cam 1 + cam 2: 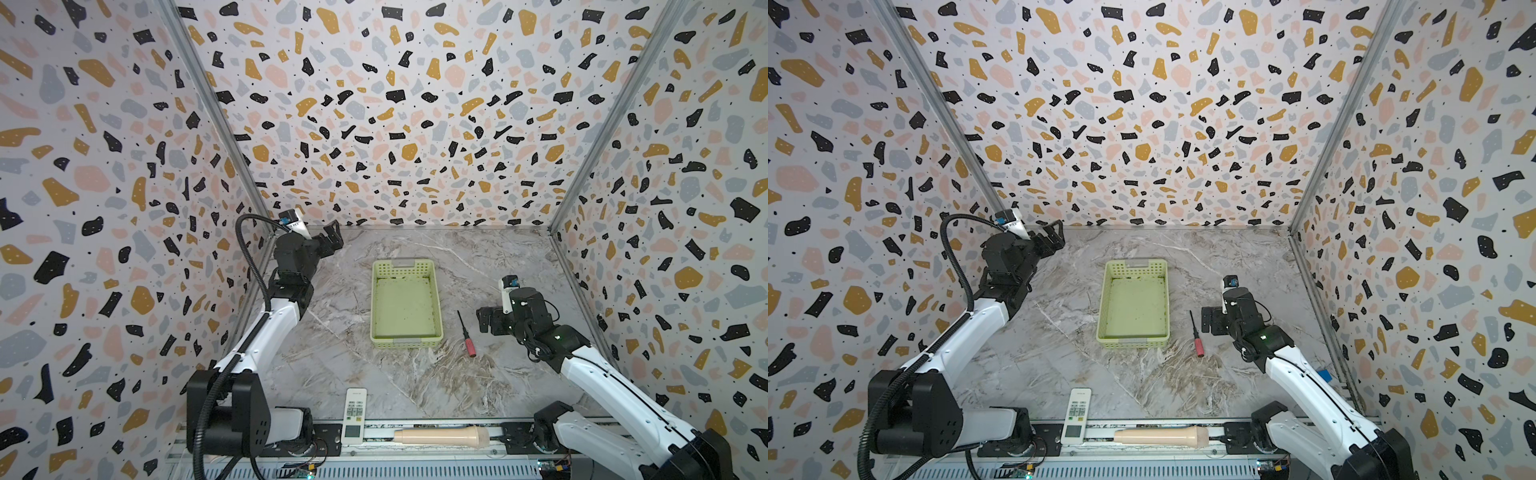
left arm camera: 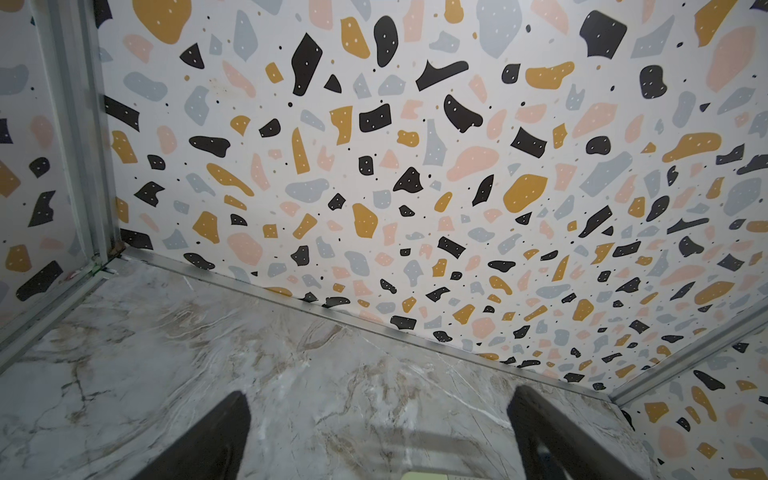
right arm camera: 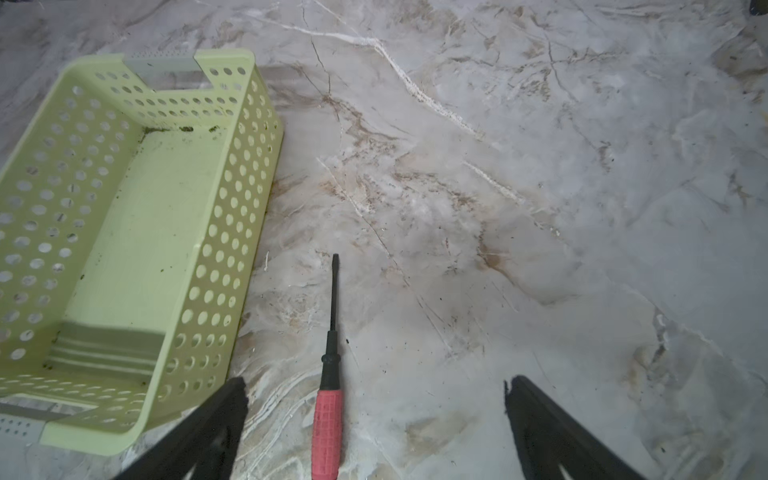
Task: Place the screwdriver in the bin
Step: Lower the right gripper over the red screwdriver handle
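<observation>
The screwdriver (image 1: pixel 466 334) (image 1: pixel 1197 334), with a red handle and a thin dark shaft, lies flat on the marble table just right of the bin (image 1: pixel 437 299) (image 1: pixel 1168 299). The bin is a pale yellow-green perforated basket with nothing in it. My right gripper (image 1: pixel 483 320) (image 1: pixel 1207 320) hovers open just right of the screwdriver. In the right wrist view the red handle (image 3: pixel 327 428) lies between the spread fingers, nearer the one on the bin (image 3: pixel 224 232) side, touching neither; that gripper (image 3: pixel 374 390) holds nothing. My left gripper (image 1: pixel 332 237) (image 1: pixel 1054 235) (image 2: pixel 378 399) is open near the back left corner, raised and empty.
A white remote control (image 1: pixel 354 415) and a beige microphone-like cylinder (image 1: pixel 440 436) lie at the table's front edge by the rail. Patterned walls close off the left, back and right sides. A sliver of the bin's rim (image 2: pixel 432 476) shows in the left wrist view.
</observation>
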